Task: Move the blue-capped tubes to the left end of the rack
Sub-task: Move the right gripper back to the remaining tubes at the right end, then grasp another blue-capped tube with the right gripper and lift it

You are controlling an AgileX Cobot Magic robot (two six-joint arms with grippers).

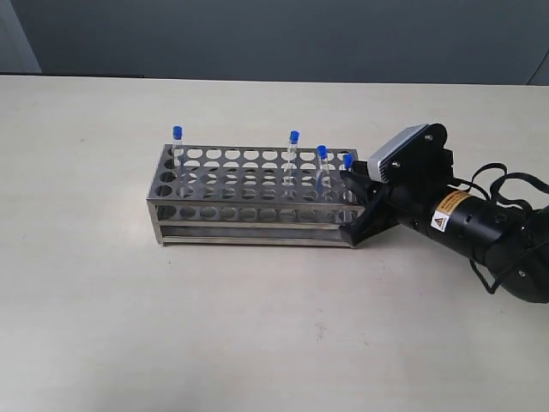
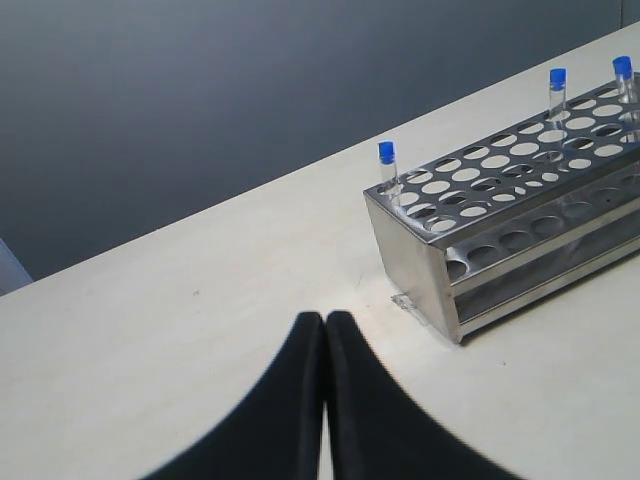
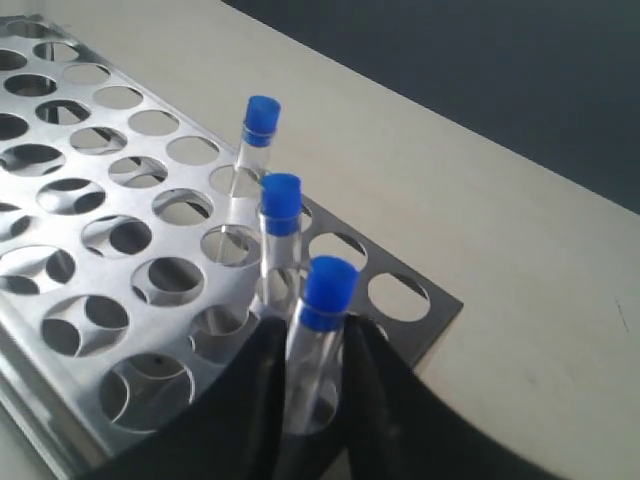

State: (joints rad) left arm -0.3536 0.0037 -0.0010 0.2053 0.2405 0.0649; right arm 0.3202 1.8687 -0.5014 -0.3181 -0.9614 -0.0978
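Note:
The silver rack [image 1: 257, 225] stands mid-table, with its holed top plate [image 3: 440, 308] close under the right wrist camera. One blue-capped tube [image 1: 177, 134] stands at the rack's far-left corner. Three more stand toward the right end [image 1: 293, 138] [image 1: 322, 153] [image 1: 347, 161]. My right gripper [image 3: 315, 335] reaches in from the right and is slightly open around the rightmost tube [image 3: 326, 290], just below its cap, while the tube still sits in its hole. The two other right-end tubes [image 3: 281, 196] [image 3: 262, 116] stand just beyond it. My left gripper [image 2: 325, 320] is shut and empty over bare table, short of the rack's left end [image 2: 415, 255].
The pale table [image 1: 257, 326] extends around the rack on all sides. The right arm's black body and cables [image 1: 480, 227] lie to the right of the rack. A dark wall [image 1: 274, 34] runs behind the table's far edge.

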